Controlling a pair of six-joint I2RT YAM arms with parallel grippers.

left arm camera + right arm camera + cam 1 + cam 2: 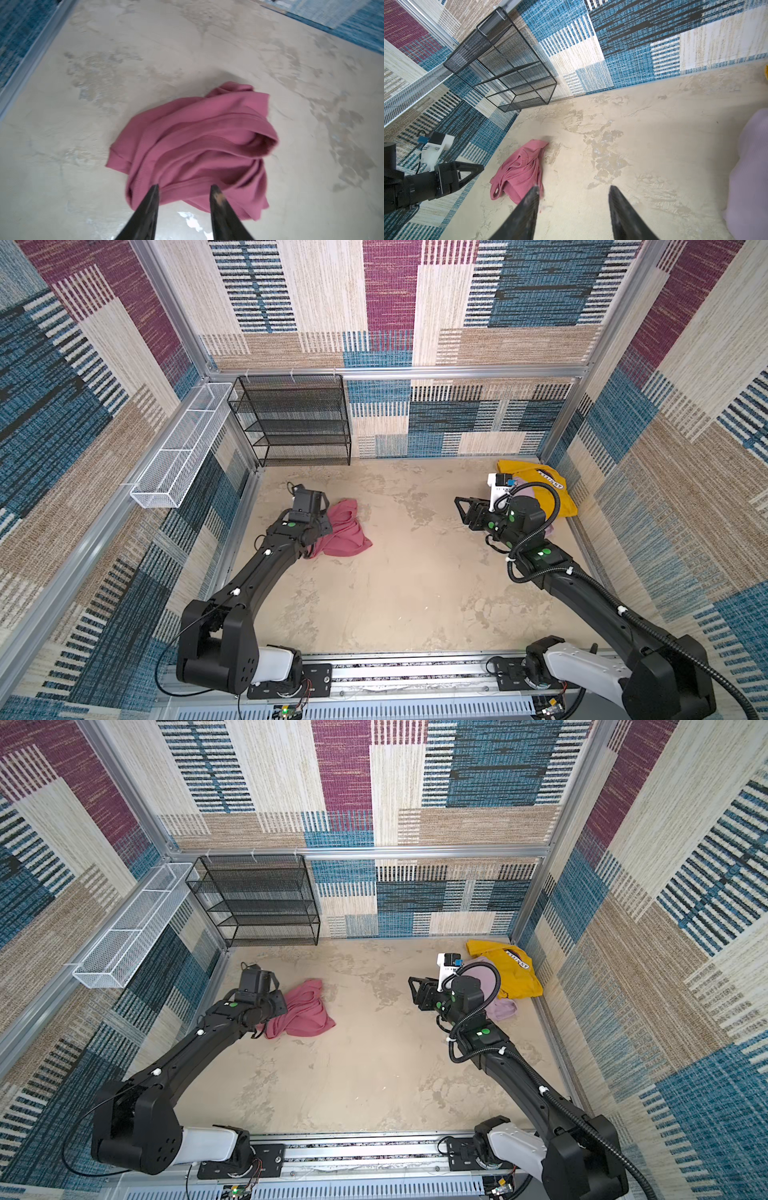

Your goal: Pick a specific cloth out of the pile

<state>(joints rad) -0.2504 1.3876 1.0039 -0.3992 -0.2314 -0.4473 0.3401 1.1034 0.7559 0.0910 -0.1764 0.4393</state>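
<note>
Left gripper (185,187) is hovering at the left edge of the cloth (197,145), jaws apart, pinching nothing; left arm is nearer. The cloth is lying crumpled at left, long axis near-to-far, well apart from the pile (519,982). Right gripper (574,187) is hanging open beside the pile at far right. The yellow garment (515,468) is showing a label (550,483), lettering too small to read

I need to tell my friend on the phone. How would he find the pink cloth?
Find the black mesh shelf against the back wall, then come forward onto the beige table. The pink cloth lies crumpled there, right by the left gripper. It is plain rose pink, while the mustard-yellow garment and the pale lilac cloth sit heaped in the far right corner.
</note>
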